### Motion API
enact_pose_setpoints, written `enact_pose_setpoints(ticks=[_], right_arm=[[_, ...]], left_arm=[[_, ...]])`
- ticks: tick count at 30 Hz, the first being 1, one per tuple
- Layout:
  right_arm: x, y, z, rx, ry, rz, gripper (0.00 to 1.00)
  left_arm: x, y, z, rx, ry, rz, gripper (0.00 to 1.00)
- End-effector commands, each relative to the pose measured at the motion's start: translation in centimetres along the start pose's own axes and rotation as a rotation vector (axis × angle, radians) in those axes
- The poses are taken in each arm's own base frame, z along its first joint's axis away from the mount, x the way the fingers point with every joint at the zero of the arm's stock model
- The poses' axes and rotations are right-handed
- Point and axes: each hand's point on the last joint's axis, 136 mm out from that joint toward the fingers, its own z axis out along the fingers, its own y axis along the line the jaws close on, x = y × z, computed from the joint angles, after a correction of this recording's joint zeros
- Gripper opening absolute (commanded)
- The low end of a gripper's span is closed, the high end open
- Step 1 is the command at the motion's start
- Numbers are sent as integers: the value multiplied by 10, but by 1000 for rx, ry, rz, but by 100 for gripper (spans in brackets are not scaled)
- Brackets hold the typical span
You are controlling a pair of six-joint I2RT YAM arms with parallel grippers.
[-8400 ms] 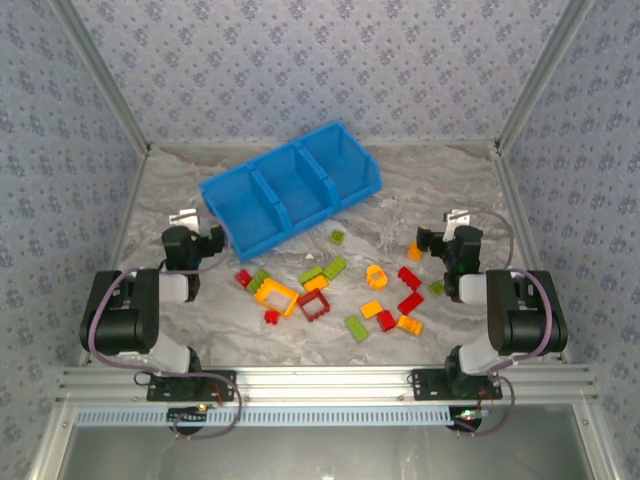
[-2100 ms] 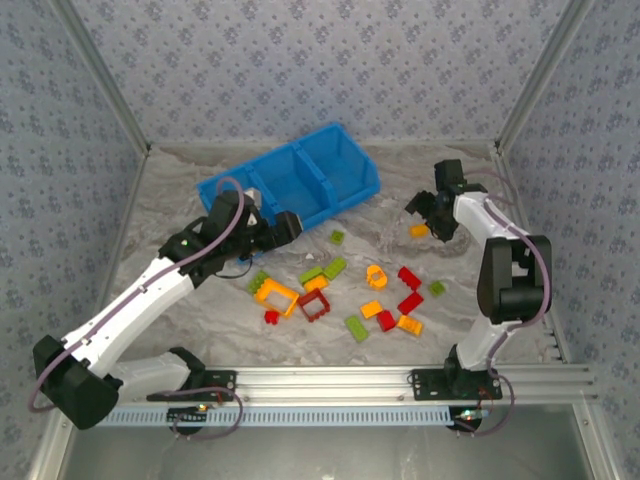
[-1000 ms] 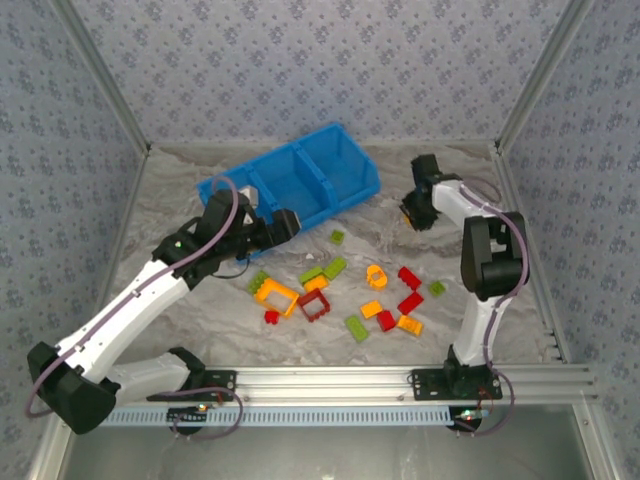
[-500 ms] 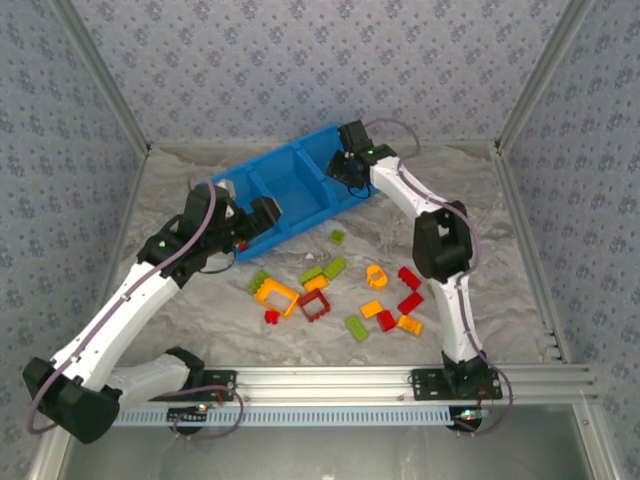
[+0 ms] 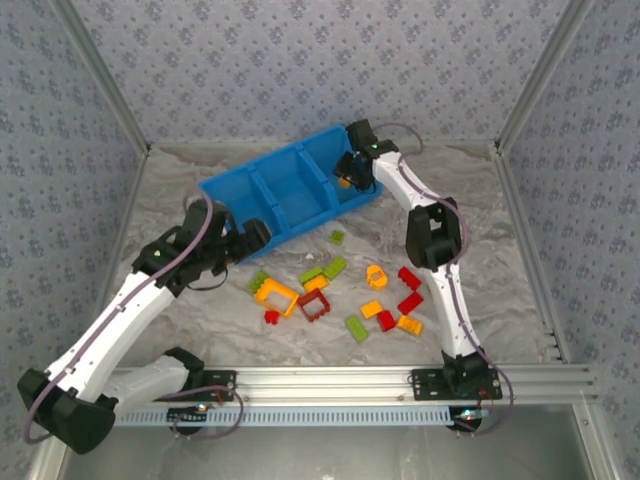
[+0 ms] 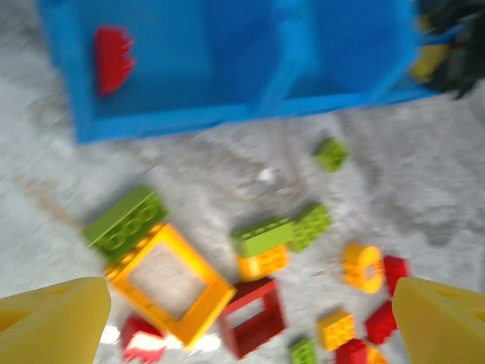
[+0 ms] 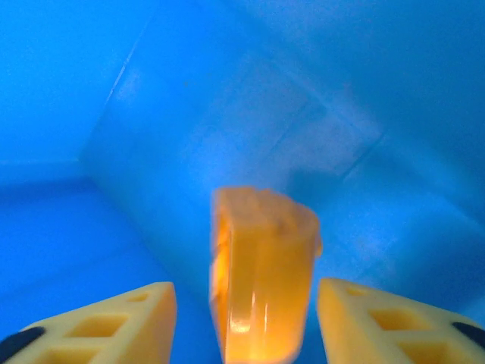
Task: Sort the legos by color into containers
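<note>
The blue bin (image 5: pixel 222 192) lies at an angle at the back of the table, its containers side by side. My right gripper (image 5: pixel 347 176) hangs open in the right container. An orange brick (image 7: pixel 265 265) sits between its jaws with a gap on each side, blue wall behind it. My left gripper (image 5: pixel 254 236) is wide open with nothing in it, just in front of the bin's left end and above the legos (image 5: pixel 330 295). A red brick (image 6: pixel 112 57) lies in the left container. A yellow frame (image 6: pixel 170 284) and a red frame (image 6: pixel 254 315) lie below the left fingers (image 6: pixel 53 318).
Loose red, green and orange bricks are spread over the middle of the marble table (image 5: pixel 470 220). A small green brick (image 5: pixel 338 237) lies alone near the bin's front wall. Patterned walls and metal posts close in the back and sides.
My right arm swung from the table's right side to the bin's right container with the orange brick, and its jaws have opened off it. The left gripper rose and moved to the bin's left end.
</note>
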Motion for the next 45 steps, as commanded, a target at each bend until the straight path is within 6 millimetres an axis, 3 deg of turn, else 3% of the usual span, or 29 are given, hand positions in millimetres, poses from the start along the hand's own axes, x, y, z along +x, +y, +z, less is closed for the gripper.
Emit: enact_pose_setpoints(ticks=[1,5,8,10,13,16,21,24,28,31,37,45], right_arm=[[13,7,-1,9,37,-23,65],[-3,30,-36,-37,-34,-66,73],[-16,50,-80,-72,-126,-138,77],[-19,68,-120,-133,-206,-202,79],[-8,82,-173,-225,-311,-280,82],[19,75,-207,-289,-337,-317,84],[78,47,-233,-356,-263,-353,84],[115,28,-237,-378,-179,-397,85],[162,3,-235,-431,-66,-429,85],[185,-2,-250,-513,-46,-484,87],[202,-16,-265,-551,-14,-528,89],[203,-16,-268,-553,-7,-515,89]], left_arm=[[25,47,11,-189,81,-77,95],[43,63,31,-242,140,-191,96],[50,70,46,-311,177,-250,98],[51,69,56,-346,190,-275,98],[54,71,71,-404,200,-320,98],[54,65,89,-419,186,-334,98],[50,60,110,-443,148,-350,98],[39,52,115,-431,106,-318,98],[50,70,114,-574,148,-310,98],[60,76,119,-596,164,-315,98],[62,82,129,-628,147,-276,98],[69,96,134,-657,135,-249,91]])
